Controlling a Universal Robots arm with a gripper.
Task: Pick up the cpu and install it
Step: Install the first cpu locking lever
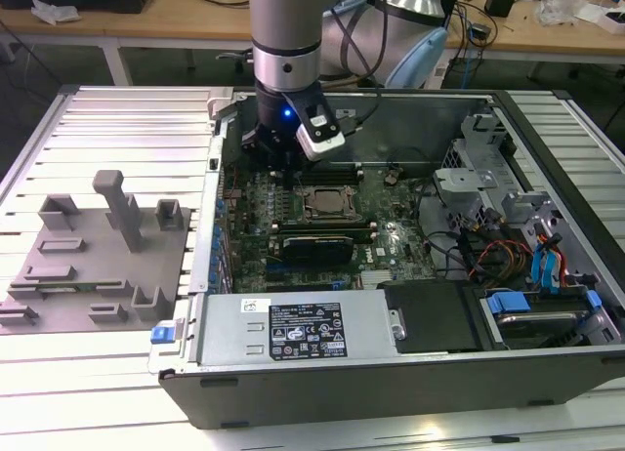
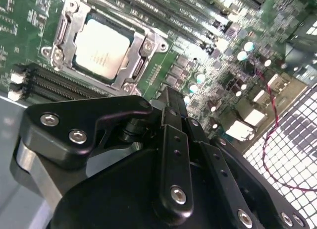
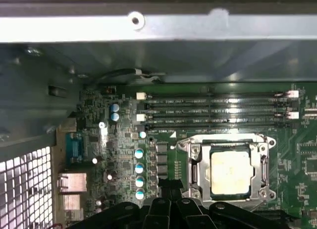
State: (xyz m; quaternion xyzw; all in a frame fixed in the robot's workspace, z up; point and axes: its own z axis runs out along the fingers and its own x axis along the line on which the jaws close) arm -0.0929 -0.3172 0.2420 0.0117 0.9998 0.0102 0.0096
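The cpu (image 1: 320, 203) lies flat in the metal-framed socket (image 1: 322, 187) on the green motherboard, silver-white top facing up. It shows as cpu (image 2: 101, 48) in the second wrist view and cpu (image 3: 229, 173) in the first wrist view. My gripper (image 1: 278, 170) hangs over the board just to the exterior view's left of the socket, apart from the chip. In both wrist views its black fingertips (image 2: 171, 97) meet, and the gripper (image 3: 168, 184) is shut with nothing between them.
The open computer case (image 1: 391, 392) surrounds the board, with a power supply (image 1: 293, 334) along the front and a drive cage (image 1: 488, 168) and cables at the right. Memory slots (image 3: 213, 110) run beside the socket. A grey fixture plate (image 1: 88, 266) with blocks and posts lies at the left.
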